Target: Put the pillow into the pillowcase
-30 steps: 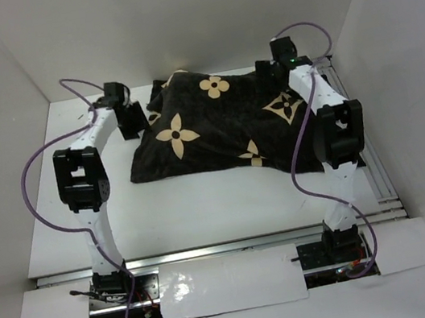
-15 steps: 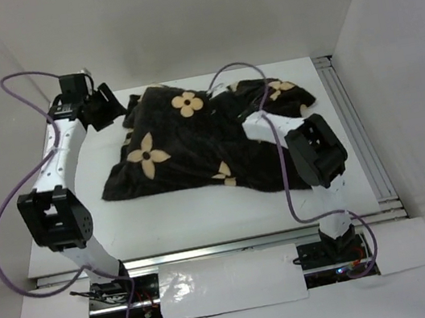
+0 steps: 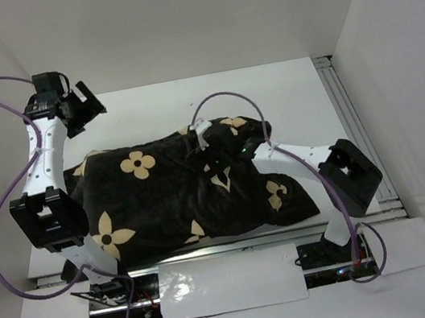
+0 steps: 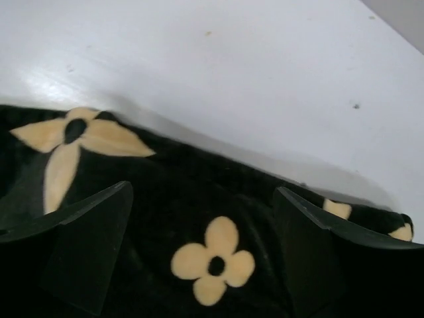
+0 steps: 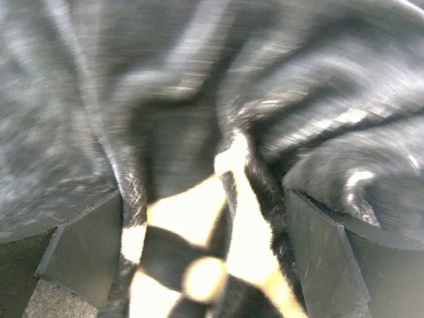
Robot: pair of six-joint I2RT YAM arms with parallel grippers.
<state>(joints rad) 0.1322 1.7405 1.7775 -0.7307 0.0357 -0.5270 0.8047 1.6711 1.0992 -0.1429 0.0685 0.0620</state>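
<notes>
From above, the pillowcase (image 3: 169,191) is lying across the near half of the white table (image 3: 267,93), its dark plush and tan flowers stretching from beside the left arm to the near right, where one corner is reaching the table's front edge. It is looking rumpled and padded; the pillow is not showing in any view. The left gripper (image 3: 88,106) is hanging over the far left corner of the table, apart from the fabric, with its jaws spread and nothing in them. The right arm is reaching leftward over the sack, and the right gripper (image 3: 209,150) is moving over the middle of the fabric. In the left wrist view, the left gripper (image 4: 202,192) is showing both fingers (image 4: 86,245) wide apart and empty, looking down on the pillowcase (image 4: 159,199) and the bare table (image 4: 232,66) beyond its edge. In the right wrist view, blurred, the right gripper (image 5: 202,199) is holding its fingers (image 5: 324,258) wide apart, with folds of the pillowcase (image 5: 199,99) and a tan motif bunching up between them.
</notes>
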